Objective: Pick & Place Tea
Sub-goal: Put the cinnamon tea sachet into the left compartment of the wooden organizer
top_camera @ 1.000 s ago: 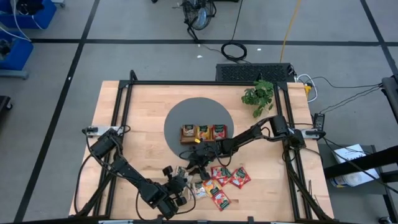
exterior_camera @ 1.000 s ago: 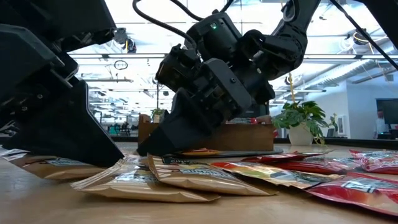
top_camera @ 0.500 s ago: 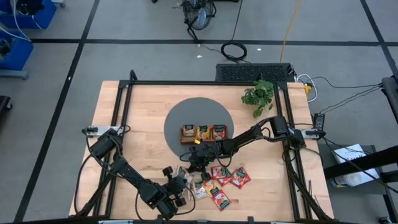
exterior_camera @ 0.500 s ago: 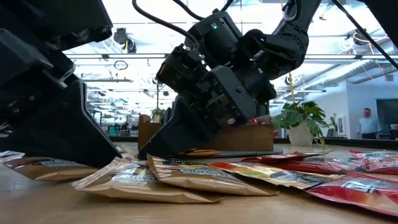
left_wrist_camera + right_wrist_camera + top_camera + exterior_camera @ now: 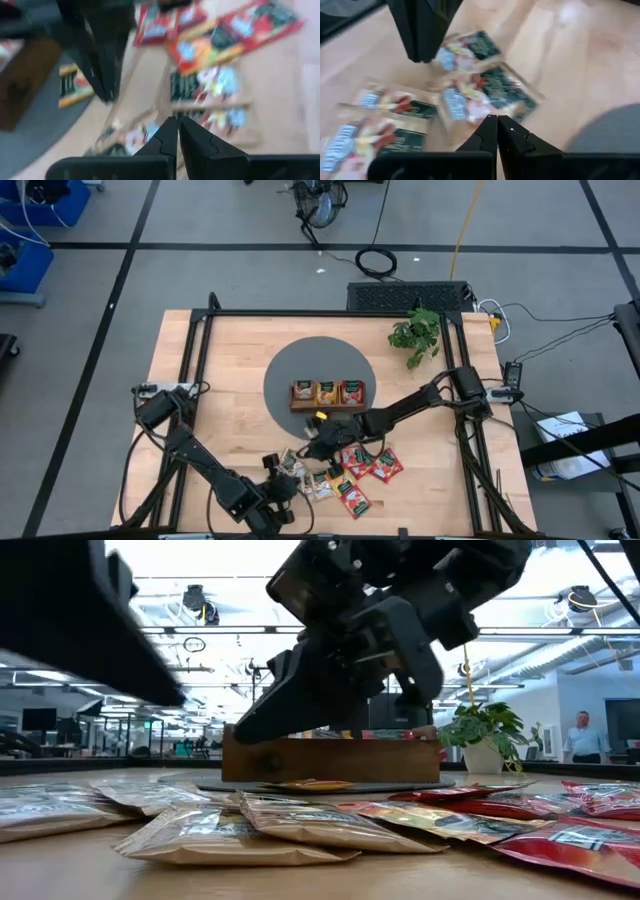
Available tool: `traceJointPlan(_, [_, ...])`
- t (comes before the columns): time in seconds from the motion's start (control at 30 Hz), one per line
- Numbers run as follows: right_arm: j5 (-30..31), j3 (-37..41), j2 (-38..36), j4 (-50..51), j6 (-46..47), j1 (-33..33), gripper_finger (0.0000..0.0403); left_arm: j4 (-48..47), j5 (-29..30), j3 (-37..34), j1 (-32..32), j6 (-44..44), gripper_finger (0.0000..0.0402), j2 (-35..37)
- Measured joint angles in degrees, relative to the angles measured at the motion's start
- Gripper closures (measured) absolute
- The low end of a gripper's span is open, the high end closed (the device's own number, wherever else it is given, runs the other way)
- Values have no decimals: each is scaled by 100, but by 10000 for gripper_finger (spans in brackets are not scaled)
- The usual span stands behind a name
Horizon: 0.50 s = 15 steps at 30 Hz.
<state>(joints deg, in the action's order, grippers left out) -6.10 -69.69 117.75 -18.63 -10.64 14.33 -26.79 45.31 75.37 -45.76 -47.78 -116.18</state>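
Foil tea sachets (image 5: 240, 836) we judge light, limp, slippery; we pinch at crimped edge. Right gripper (image 5: 496, 131) clenched, nothing held. Left gripper (image 5: 178, 134) pinched shut, empty.

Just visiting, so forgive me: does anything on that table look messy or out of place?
Yes. The tea sachets lie scattered and overlapping on the bare wood in front of the wooden tray, at all angles, while those in the tray stand in neat compartments.

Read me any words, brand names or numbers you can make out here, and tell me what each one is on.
None can be read.
Tea sachets: printed labels, too blurred.
Sachets on the table: lettering seen edge-on, illegible.
Sachets in the wooden tray: too small.
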Motion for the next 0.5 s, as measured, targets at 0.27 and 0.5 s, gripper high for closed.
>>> traceJointPlan(0.27, [13, 264, 4, -124, 59, 153, 403, -100, -434, 173, -26, -581, 376, -2])
traceJointPlan(0.5, [-500, 544, -7, -573, 409, 61, 391, -574, -716, 140, -101, -1662, 376, -33])
